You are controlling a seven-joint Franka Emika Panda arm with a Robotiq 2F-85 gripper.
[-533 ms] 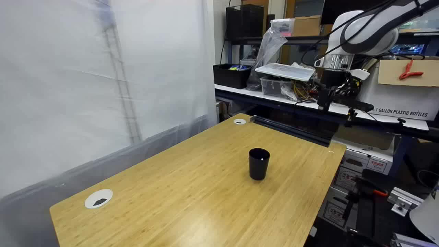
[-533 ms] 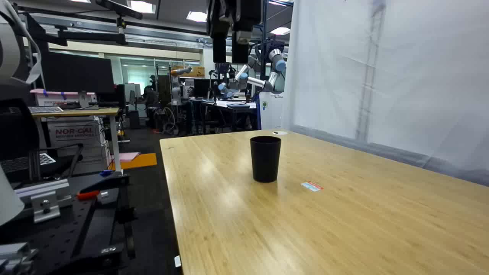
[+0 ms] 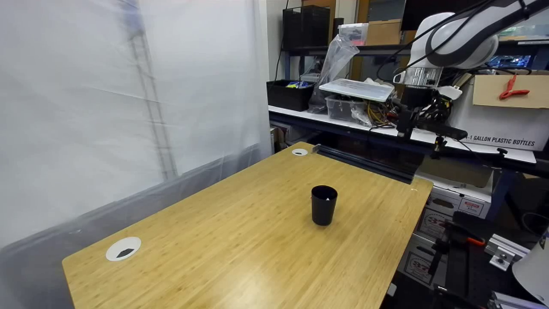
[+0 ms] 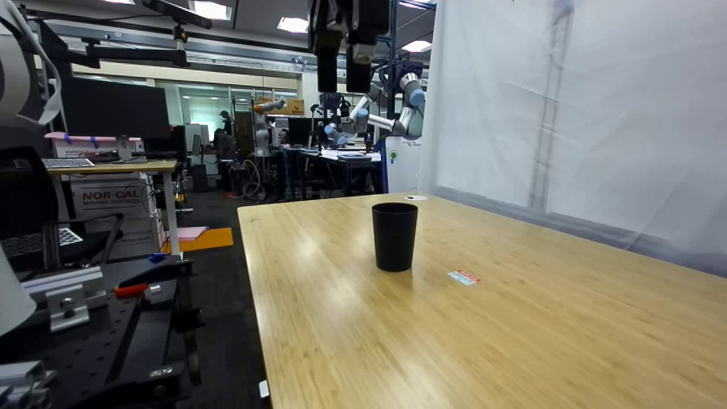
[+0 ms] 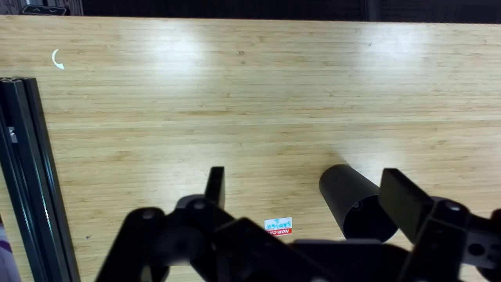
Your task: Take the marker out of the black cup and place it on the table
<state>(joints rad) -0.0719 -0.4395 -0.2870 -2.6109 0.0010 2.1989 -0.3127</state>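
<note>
The black cup [image 3: 324,206] stands upright on the light-wood table [image 3: 240,227]; the cup also shows in an exterior view [image 4: 395,237]. In the wrist view the cup [image 5: 344,192] shows its dark open mouth, partly covered by the right-hand finger. No marker shows clearly; a small white spot in the cup's mouth in an exterior view is too small to identify. My gripper [image 4: 342,85] is open and empty, high above the table and apart from the cup. Its fingers [image 5: 303,176] are wide apart in the wrist view.
A red-and-white label [image 4: 464,277] is stuck flat on the table near the cup. A dark metal rail [image 5: 35,176] runs along one table end. A shelf with boxes [image 3: 506,116] stands behind the arm. A white curtain [image 3: 128,107] hangs along one table side.
My gripper has not moved in an exterior view. The cup has not moved.
</note>
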